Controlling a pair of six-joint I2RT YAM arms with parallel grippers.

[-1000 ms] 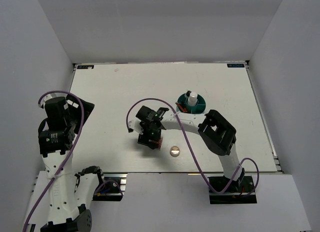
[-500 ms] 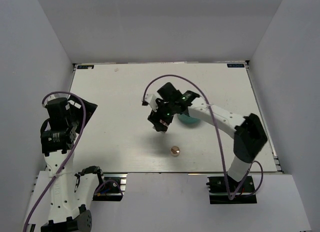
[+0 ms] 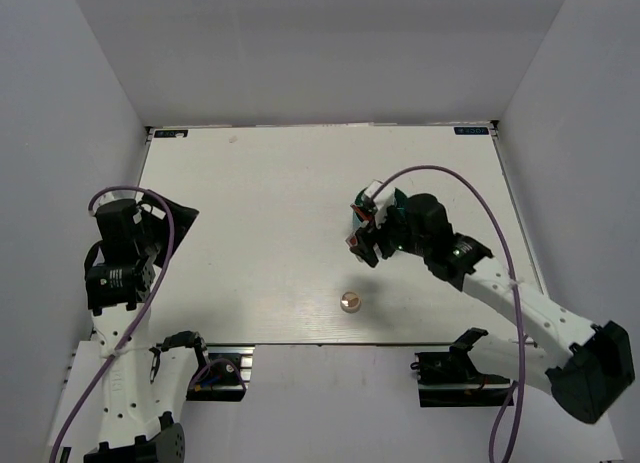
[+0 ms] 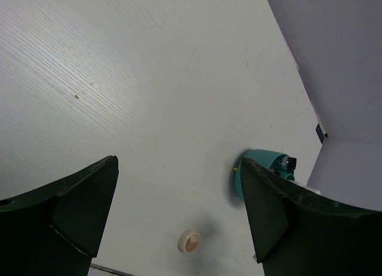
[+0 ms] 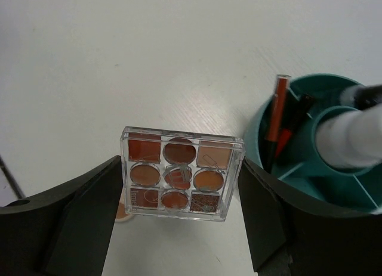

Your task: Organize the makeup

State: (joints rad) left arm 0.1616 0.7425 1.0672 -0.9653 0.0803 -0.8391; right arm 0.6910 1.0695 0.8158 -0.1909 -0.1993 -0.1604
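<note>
My right gripper (image 5: 181,168) is shut on the square clear palette (image 5: 182,171) of reddish-brown pans, held by its two side edges above the table, just left of the teal divided cup (image 5: 310,174). In the cup stand a red stick (image 5: 276,115), a black stick (image 5: 300,107) and the white bottle (image 5: 352,130). From above, that gripper (image 3: 363,239) with the palette (image 3: 355,241) hovers at the cup's (image 3: 398,196) near-left side. The round compact (image 3: 350,302) lies alone toward the near edge. It also shows below the left gripper (image 4: 178,163), which is open and empty at the far left.
The table (image 3: 250,183) is white, walled in by grey panels on three sides. The left arm (image 3: 118,258) hangs over the table's left edge. A purple cable (image 3: 470,198) loops above the right arm.
The right arm has swung from left of the table's centre over to the teal cup, carrying the palette with it. The left arm has barely shifted. The compact has stayed put.
</note>
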